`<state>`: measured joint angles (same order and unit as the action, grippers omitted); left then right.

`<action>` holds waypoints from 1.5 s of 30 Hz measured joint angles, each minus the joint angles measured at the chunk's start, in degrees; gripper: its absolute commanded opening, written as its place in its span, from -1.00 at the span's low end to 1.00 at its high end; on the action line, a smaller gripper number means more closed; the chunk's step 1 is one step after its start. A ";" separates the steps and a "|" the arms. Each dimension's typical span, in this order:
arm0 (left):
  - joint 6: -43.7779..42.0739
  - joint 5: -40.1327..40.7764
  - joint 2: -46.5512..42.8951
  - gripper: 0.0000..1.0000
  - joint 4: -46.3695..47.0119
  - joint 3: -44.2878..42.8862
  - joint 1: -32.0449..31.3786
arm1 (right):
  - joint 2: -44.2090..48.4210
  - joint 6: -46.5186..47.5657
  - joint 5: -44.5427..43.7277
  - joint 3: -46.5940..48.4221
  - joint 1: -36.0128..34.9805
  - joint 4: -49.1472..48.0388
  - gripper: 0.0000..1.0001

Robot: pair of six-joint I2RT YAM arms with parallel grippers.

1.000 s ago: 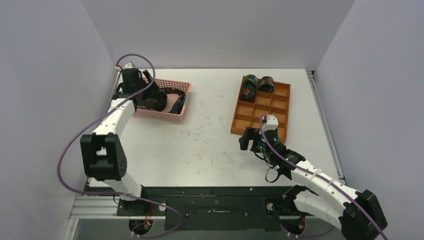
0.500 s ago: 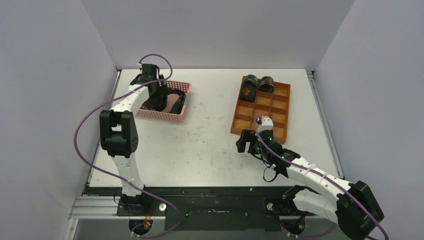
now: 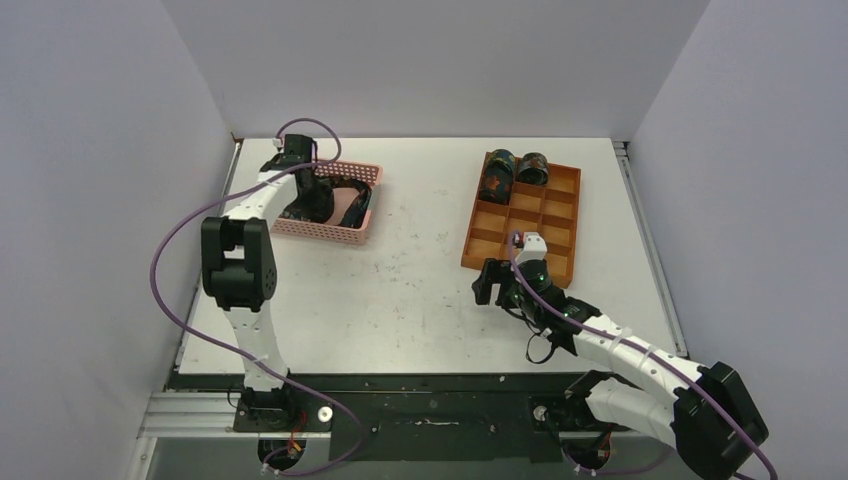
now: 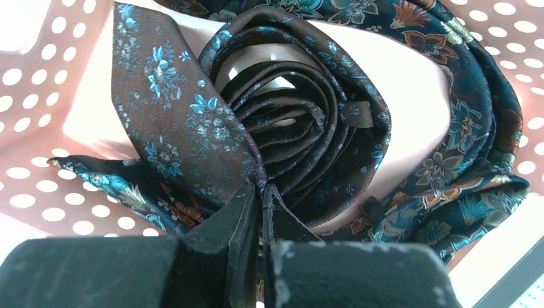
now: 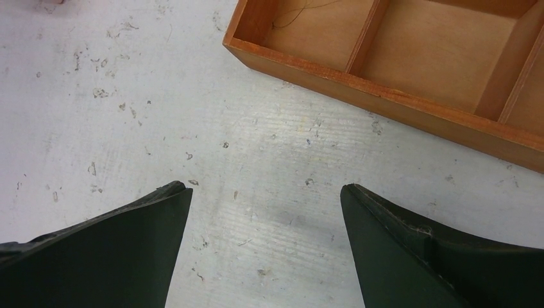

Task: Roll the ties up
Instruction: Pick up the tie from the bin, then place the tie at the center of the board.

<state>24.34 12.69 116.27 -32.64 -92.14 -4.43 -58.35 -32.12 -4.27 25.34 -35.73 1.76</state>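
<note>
Two loose ties lie tangled in the pink basket (image 3: 345, 235): a brown tie (image 4: 173, 122) with blue flowers, loosely coiled, and a dark blue tie (image 4: 475, 128) with orange flowers curving round it. My left gripper (image 3: 318, 190) reaches down into the basket. In the left wrist view it (image 4: 262, 189) is shut, its tips pinching a fold of the brown tie. Three rolled ties (image 3: 497, 172) (image 3: 533, 168) stand in the far compartments of the wooden tray (image 3: 560, 215). My right gripper (image 3: 492, 282) hovers open over bare table, with nothing between its fingers (image 5: 265, 189).
The tray's near rim (image 5: 385, 96) lies just beyond the right fingertips, with open compartments behind it. The basket's perforated wall (image 4: 38, 128) closes in on the left gripper. Purple cables loop off both arms. Grey walls bound the table on three sides.
The left arm lowered into the basket, and its jaws closed on the brown tie. The right gripper shifted slightly left and stayed open.
</note>
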 measured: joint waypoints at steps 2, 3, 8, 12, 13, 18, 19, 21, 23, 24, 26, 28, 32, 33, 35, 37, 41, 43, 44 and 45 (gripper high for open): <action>0.07 -0.31 -0.70 -1.00 -0.81 0.07 0.00 | 0.22 0.00 -0.04 0.00 0.00 0.02 0.80; 0.20 -0.52 -2.03 -1.00 -0.90 0.63 0.00 | 0.50 0.00 -0.07 0.00 0.00 0.02 0.80; 0.94 -2.01 -18.14 -1.00 -1.36 2.51 -1.07 | 2.58 -0.04 -0.63 0.09 0.00 0.33 0.80; 0.76 -3.96 -37.29 -1.00 2.99 -0.68 -7.06 | 4.87 -0.04 -1.42 1.51 0.00 2.82 0.80; 0.68 -5.29 -41.66 -1.00 5.01 -1.75 -9.68 | 5.75 -0.02 -1.81 2.40 0.00 3.82 0.80; 1.68 -15.10 -59.19 -1.00 13.90 -2.01 -18.45 | 10.54 0.94 -4.85 8.00 0.00 7.19 0.80; 2.10 -16.35 -62.16 -1.00 15.06 -0.50 -18.47 | 11.58 1.22 -5.70 8.90 0.00 7.41 0.80; 2.21 -18.12 -67.54 -1.00 16.90 4.57 -18.49 | 13.57 1.57 -7.56 10.14 0.02 8.07 0.80; 1.86 -17.40 -71.89 -0.98 16.65 11.74 -18.67 | 14.95 1.64 -9.09 10.51 0.07 8.61 0.80; 1.73 -15.87 -73.57 -0.87 15.78 16.20 -18.73 | 15.67 1.64 -9.81 10.51 0.13 9.11 0.80; 1.68 -12.04 -75.76 0.04 13.11 25.81 -18.73 | 16.22 1.51 -10.36 10.43 0.17 9.57 0.80; 1.79 -8.63 -76.43 0.54 10.34 35.65 -18.73 | 16.09 1.27 -10.34 10.25 0.17 9.57 0.80; 4.96 -2.47 -75.63 1.00 3.58 50.01 -18.71 | 14.64 0.66 -9.20 9.25 0.17 9.46 0.80; 5.77 -0.94 -76.04 0.94 1.46 52.17 -18.71 | 14.10 0.63 -8.61 8.90 0.17 9.42 0.80; 7.02 1.84 -78.09 0.93 -0.55 53.22 -18.71 | 12.98 0.66 -6.80 8.00 0.17 9.40 0.81; 7.98 4.37 -81.72 0.93 -0.20 53.20 -18.71 | 11.74 0.63 -5.22 7.32 0.11 9.27 0.81; 9.09 6.58 -88.26 0.93 0.61 53.18 -18.71 | 8.24 -0.39 -2.91 5.25 -0.55 7.45 0.82; 9.70 5.49 -88.78 0.93 1.40 53.13 -18.71 | 6.29 -2.05 -2.75 3.32 -1.51 6.91 0.80; 10.12 4.31 -88.17 0.93 1.68 53.22 -18.71 | 5.27 -3.17 -3.26 2.64 -2.08 7.17 0.80; 10.75 2.75 -87.19 0.93 1.99 53.35 -18.71 | 4.20 -4.17 -4.04 2.32 -2.69 7.67 0.80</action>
<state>35.09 15.44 29.08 -30.65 -38.79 -23.14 -54.15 -36.29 -8.32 27.66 -38.41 9.43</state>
